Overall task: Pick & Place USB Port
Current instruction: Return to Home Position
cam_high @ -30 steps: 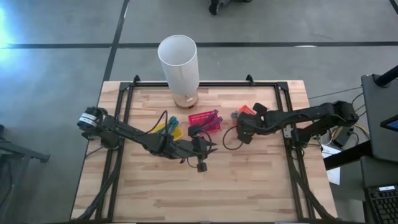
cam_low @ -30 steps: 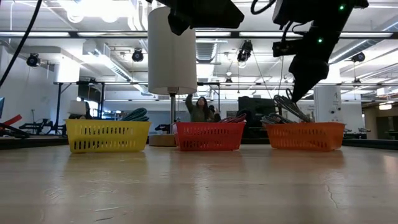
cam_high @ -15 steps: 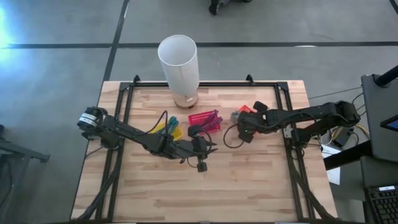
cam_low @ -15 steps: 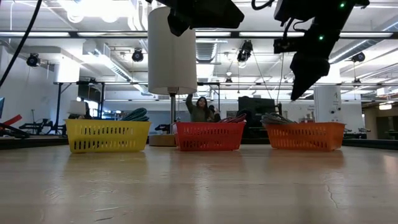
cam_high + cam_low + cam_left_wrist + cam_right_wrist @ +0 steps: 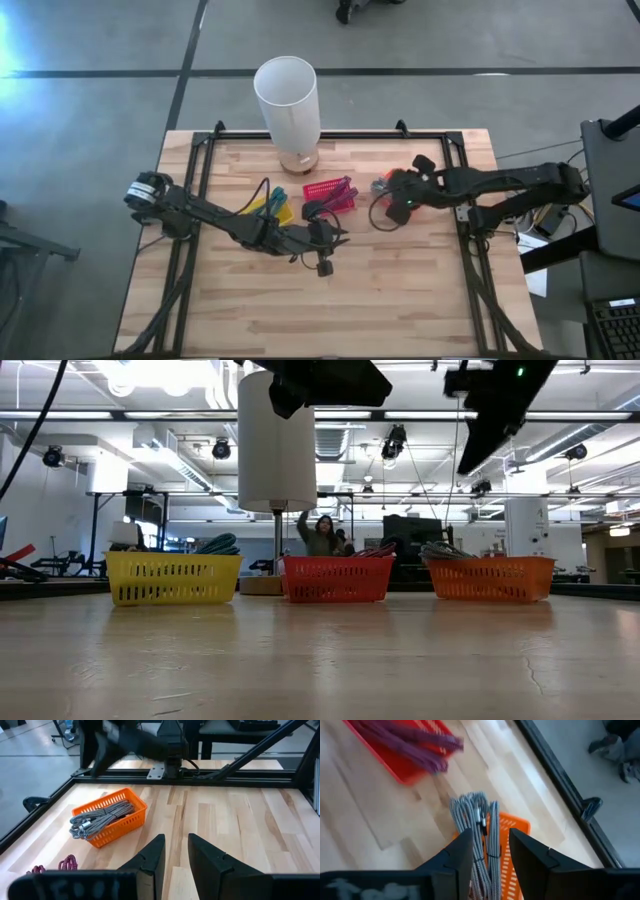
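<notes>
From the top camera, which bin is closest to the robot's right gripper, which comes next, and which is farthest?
1. orange bin, partly hidden beneath the right gripper.
2. red bin, in the middle of the row.
3. yellow bin, at the left end of the row.

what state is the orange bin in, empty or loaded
Loaded: a bundle of black and white cables lies inside the orange bin, plain in the left wrist view.

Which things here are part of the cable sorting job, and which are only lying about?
Part of the job: yellow bin; red bin with pink cables; orange bin with black and white cables; left claw and right claw, both open and empty above the table.
Only lying about: tall white tube on the table; person in the room behind.
</notes>
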Robot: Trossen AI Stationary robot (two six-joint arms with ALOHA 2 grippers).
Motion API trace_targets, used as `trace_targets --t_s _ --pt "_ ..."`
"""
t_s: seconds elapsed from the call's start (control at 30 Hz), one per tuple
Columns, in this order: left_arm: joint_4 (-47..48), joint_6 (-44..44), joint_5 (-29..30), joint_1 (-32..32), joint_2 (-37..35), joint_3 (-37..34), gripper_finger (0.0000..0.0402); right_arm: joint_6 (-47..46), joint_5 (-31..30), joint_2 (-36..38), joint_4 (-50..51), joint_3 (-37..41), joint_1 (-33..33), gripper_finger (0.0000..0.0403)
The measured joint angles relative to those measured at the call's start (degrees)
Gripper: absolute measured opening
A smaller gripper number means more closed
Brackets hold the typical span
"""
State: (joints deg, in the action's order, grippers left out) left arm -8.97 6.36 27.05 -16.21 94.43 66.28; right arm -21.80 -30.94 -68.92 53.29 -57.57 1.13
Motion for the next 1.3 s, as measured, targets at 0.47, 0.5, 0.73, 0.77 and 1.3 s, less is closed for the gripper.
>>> trace_targets --t_s 0.47,0.5,0.73,0.77,1.3 --pt "10.43 -2.01 3.81 -0.49 -12.37 0.00 0.0090 2.53 4.21 20.19 -0.26 2.43 13.55 0.0087" --pt "11.85 -1.97 4.51 -0.66 -13.44 -0.02 0.0090 2.11 4.16 21.77 -0.74 3.51 14.82 0.0085" --pt "11.74 -3.04 7.62 -1.11 -21.90 -6.63 0.0090 3.52 4.03 30.94 -9.68 10.99 21.70 0.0073" --pt "10.74 -3.03 7.63 -1.11 -23.52 -8.43 0.0090 4.19 4.04 31.99 -10.72 11.92 22.46 0.0072" --pt "-26.77 -8.56 7.39 -1.05 -42.82 -47.36 0.0090 21.04 9.45 38.99 -34.60 26.06 25.13 0.0085"
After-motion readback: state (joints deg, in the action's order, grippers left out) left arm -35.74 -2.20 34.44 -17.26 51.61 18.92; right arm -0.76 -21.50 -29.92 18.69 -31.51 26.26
